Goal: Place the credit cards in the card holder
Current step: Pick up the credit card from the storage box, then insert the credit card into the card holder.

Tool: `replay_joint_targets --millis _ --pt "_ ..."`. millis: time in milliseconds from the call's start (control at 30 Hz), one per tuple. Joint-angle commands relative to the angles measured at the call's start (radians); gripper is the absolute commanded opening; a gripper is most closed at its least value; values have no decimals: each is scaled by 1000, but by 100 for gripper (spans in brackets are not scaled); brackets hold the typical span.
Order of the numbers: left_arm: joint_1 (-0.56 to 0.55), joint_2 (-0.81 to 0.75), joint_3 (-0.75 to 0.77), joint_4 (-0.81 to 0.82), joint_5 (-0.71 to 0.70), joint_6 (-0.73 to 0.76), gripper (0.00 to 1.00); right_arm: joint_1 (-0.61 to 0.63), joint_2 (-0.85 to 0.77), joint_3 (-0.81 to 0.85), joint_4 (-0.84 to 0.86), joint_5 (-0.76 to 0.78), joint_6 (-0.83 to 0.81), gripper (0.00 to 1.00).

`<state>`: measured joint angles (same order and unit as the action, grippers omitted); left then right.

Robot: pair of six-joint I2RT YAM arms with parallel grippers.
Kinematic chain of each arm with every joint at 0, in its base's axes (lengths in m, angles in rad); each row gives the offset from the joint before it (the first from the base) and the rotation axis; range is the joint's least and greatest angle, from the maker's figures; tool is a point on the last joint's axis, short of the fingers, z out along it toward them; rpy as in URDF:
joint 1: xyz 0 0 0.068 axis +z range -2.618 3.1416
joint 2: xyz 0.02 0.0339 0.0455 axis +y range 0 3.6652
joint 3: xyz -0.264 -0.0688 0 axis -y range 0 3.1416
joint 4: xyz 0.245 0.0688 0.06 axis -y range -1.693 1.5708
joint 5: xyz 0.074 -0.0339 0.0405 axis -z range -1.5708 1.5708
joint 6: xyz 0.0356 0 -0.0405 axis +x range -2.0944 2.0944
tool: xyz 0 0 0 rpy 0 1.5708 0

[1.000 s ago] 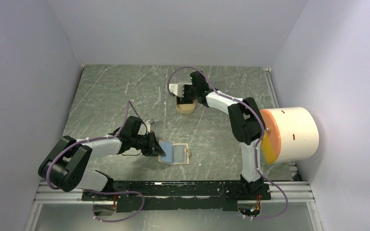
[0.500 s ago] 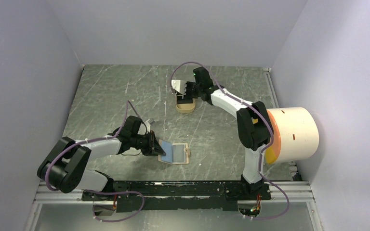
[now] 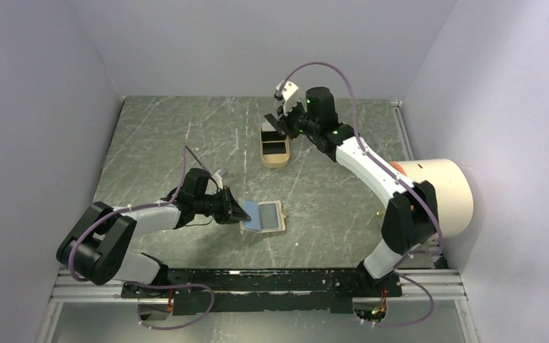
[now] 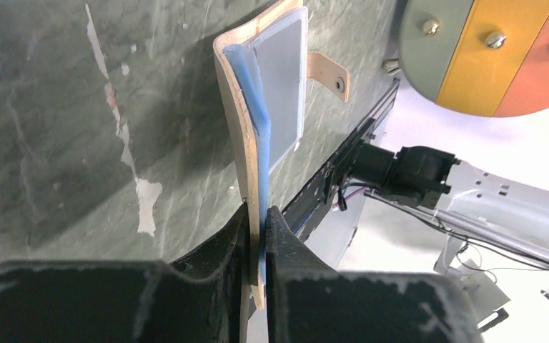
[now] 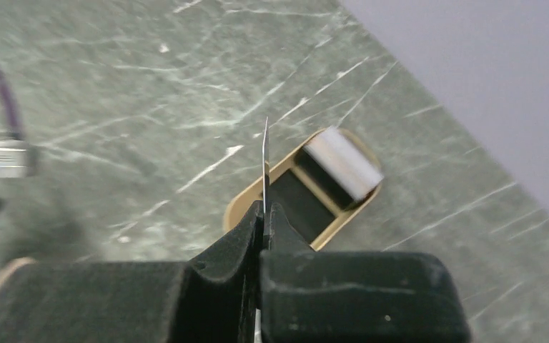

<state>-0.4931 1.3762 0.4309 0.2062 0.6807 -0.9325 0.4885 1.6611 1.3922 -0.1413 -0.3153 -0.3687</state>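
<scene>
From above, the card holder (image 3: 266, 216) lies open on the grey marbled tabletop (image 3: 186, 136), in front of the left arm and near the front edge, its bluish inside facing up. The left pincer (image 3: 237, 211) meets its left edge. Well apart from it, toward the back, stands an oblong tan tray (image 3: 264, 153). The right pincer (image 3: 282, 123) hangs over the tray's far end. A large pale drum (image 3: 439, 196) sits at the right edge.

The left wrist view shows the left pincer's jaws drawn narrow and clamped on the card holder's tan flap and blue lining, the flap raised on edge. The other half lies flat on the tabletop, with a clear window and a little closing tab (image 4: 327, 71) sticking out.

The right wrist view shows the right pincer's jaws pressed together on a thin card (image 5: 264, 161), seen edge-on and upright, so its colour cannot be told. The tray lies below it on the tabletop. Inside the tray are a black card (image 5: 294, 201) and a pale grey card (image 5: 343, 164).
</scene>
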Motion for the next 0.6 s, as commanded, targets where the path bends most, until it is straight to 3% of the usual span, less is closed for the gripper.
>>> replay_joint_targets --millis 0,133,333,567 --pt "-7 62 32 179 43 -80 13 2 -116 -115 1 -10 405 0" --pt "-6 107 50 211 50 -79 18 3 -239 -252 67 19 573 2" --pt "-7 124 58 119 18 -17 28 6 -317 -344 -13 -36 697 0" --pt "-7 88 52 -59 -61 57 35 33 -396 -588 143 -124 886 0"
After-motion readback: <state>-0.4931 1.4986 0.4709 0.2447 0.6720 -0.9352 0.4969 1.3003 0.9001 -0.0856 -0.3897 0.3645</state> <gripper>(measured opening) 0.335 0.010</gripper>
